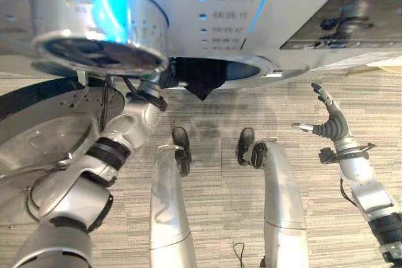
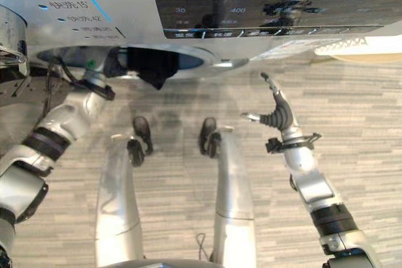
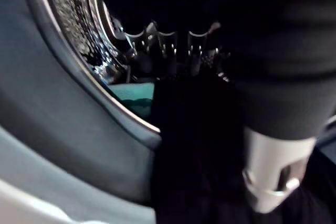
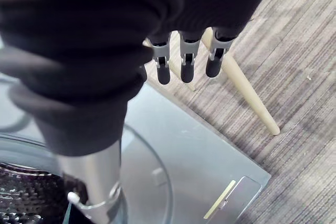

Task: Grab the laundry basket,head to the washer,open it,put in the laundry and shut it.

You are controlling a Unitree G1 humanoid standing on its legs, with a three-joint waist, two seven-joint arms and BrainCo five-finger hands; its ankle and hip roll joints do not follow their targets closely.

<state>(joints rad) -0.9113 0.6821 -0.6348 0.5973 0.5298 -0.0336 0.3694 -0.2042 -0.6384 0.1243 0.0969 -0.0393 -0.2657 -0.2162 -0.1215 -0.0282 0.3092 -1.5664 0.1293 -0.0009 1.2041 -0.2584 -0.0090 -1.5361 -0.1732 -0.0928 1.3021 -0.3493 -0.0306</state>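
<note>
The dark cloth (image 1: 202,83) is halfway into the washer (image 2: 94,4), draped over the lower lip of the round opening (image 1: 251,68) with a corner hanging out toward the floor (image 1: 251,111), probably because it's mid-stuffing and hasn't been shoved all the way in yet. It looks black, limp and bunched, no real shape to it. The left hand (image 3: 173,45) is right at that opening with the cloth under and around it; its fingers reach into the drum (image 3: 68,3), and they're spread open at the dark fabric, not gripping it. Something teal (image 3: 134,95) sits just past those fingers, inside the drum. The open door (image 1: 44,130) is swung out beside the left arm. The right hand (image 2: 276,114) hangs well off to the other side, fingers spread, holding nothing, likely just kept clear.
</note>
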